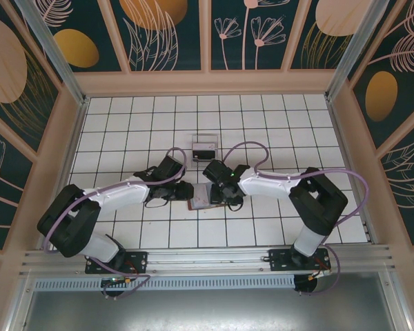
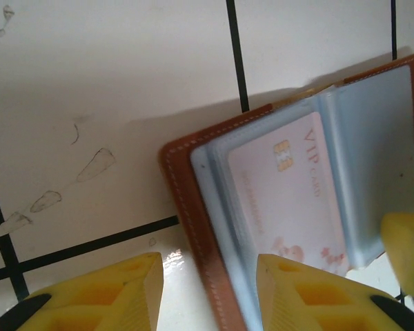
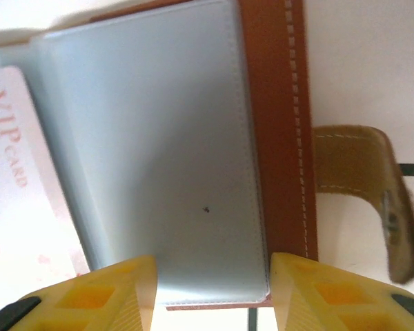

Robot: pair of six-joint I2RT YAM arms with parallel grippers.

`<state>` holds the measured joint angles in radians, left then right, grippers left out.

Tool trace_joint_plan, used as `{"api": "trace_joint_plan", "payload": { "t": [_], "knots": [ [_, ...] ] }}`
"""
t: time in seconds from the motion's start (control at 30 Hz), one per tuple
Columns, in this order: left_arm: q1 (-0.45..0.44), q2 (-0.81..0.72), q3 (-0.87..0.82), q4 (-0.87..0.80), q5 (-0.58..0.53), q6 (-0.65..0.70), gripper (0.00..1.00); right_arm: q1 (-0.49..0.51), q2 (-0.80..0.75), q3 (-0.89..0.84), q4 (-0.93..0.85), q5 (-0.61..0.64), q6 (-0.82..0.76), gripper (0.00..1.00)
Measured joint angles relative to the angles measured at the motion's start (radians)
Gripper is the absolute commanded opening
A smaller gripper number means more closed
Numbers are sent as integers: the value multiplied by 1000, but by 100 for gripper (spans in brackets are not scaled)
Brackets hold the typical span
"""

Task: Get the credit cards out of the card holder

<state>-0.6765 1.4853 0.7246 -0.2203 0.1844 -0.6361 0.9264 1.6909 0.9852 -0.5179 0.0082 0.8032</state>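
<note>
The card holder [image 1: 201, 198] lies open on the tiled table between both grippers, brown leather outside with grey-blue sleeves [image 3: 152, 138] inside. A pale pink credit card marked VIP [image 2: 290, 193] sits inside a sleeve, and its edge [image 3: 14, 179] shows at the left of the right wrist view. My left gripper [image 2: 208, 276] is open, with its fingers straddling the holder's brown left edge [image 2: 186, 207]. My right gripper [image 3: 212, 276] is open too, one finger on each side of the near end of an empty sleeve. One of the right gripper's fingers [image 2: 407, 241] shows at the holder's near right part.
The holder's tan closing strap [image 3: 359, 186] with its snap sticks out over the tile to the right. A small clear tray [image 1: 204, 146] with something dark in it stands a little beyond the holder. Wooden walls [image 1: 207, 81] enclose the white tiled table.
</note>
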Motion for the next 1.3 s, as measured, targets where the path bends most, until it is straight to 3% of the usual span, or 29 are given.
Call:
{"api": "trace_joint_plan", "payload": {
  "t": [0.37,0.7,1.3],
  "knots": [
    [-10,79,31,-2,-5,4,37,26,-15,11,-14,2,26,47],
    [-10,84,36,-4,-17,5,35,21,-41,137,-73,16,7,47],
    [-10,84,19,18,-20,0,28,-67,29,155,209,-240,21,40]
  ]
}}
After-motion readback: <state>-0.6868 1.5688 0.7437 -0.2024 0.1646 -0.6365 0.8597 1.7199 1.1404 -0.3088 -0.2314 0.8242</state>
